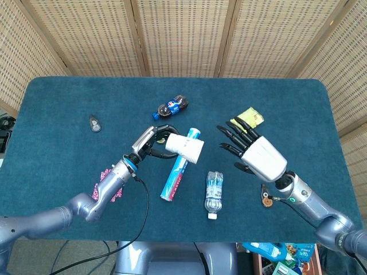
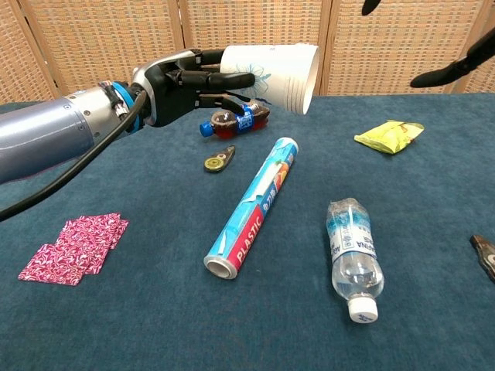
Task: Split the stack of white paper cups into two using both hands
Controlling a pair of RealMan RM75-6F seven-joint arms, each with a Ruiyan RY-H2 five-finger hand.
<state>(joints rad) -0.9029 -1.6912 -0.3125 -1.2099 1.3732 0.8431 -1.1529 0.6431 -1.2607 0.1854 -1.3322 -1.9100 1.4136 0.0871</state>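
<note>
Ribbed-rim paper cups [image 2: 272, 68], left hand [image 2: 179, 83] gripping

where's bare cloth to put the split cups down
Free: the far-left stretch beyond the small grey clip, and the far edge behind the cola bottle. Crowded: the middle, around the wrap roll and water bottle.

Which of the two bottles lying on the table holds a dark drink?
The small cola bottle with the blue label, behind the roll; the other bottle, nearer the front, holds clear water.

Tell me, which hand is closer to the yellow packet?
The right hand: its fingertips hang high above the yellow packet. The left hand grips the cups, well off to the side.
</note>
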